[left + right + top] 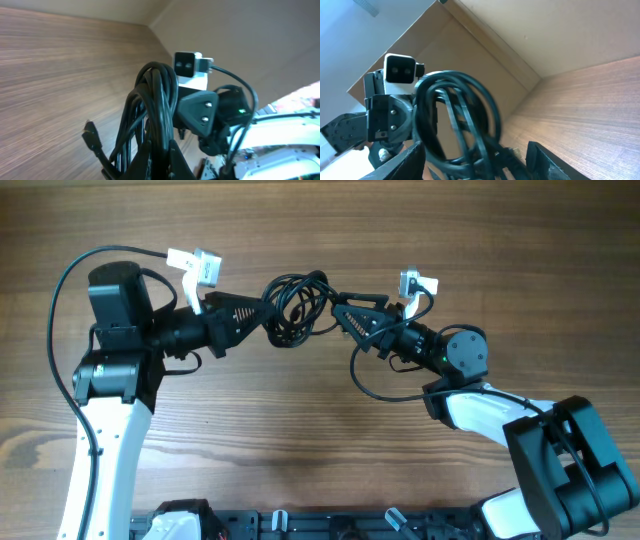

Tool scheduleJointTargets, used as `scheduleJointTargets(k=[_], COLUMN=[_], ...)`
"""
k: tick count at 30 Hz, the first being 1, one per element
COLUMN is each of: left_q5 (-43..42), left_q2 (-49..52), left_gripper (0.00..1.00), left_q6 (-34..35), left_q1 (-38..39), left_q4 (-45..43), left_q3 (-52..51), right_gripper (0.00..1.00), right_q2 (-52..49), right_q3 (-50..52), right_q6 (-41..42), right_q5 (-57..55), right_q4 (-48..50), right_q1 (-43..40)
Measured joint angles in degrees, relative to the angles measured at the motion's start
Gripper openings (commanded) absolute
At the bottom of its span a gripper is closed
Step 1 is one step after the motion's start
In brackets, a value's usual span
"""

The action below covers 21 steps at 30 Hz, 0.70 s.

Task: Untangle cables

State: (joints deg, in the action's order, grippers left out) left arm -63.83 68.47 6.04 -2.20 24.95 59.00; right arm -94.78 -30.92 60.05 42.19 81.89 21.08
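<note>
The cables (297,305) are a tangled bunch of thin black loops held above the wooden table (300,430) between my two arms. My left gripper (262,320) is shut on the bunch's left side; in the left wrist view its fingers (165,157) pinch several strands (155,100), and a plug end (91,136) hangs free at the left. My right gripper (338,313) is at the bunch's right side. In the right wrist view its fingers (477,162) stand wide apart with the loops (455,115) between them.
The right arm's own thicker black wire (375,385) loops through the air and back along the arm. The left arm's wire (60,310) arcs at the far left. A black rail (330,525) runs along the table's front edge.
</note>
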Motion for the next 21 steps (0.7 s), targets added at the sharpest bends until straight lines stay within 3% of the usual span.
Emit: scheduleJointTargets(k=[4,9,12,21], left_q5=[6.8,13.2,17.0,35.5], left_q2=[0.0,0.0,0.0,0.0], left_gripper=[0.04,0.04,0.04,0.04], left_q6=[-0.8,-8.6,-13.4,-20.9], left_q1=[0.0,0.0,1.4,18.9], left_q4=[0.1,-0.2,-0.1,-1.2], left_q3=[0.0,0.0,0.0,0.0], right_gripper=[0.64,0.69,0.7,0.69], right_q2=[0.0,0.0,0.0,0.0], right_q3=[0.0,0.0,0.0,0.0], right_q6=[1.3,3.6,4.2,8.2], right_q5=[0.2,-0.6,-1.9,-6.1], right_q4=[-0.5,-11.9,-13.0,-17.6], right_q1=[0.0,0.3,1.5,3.1])
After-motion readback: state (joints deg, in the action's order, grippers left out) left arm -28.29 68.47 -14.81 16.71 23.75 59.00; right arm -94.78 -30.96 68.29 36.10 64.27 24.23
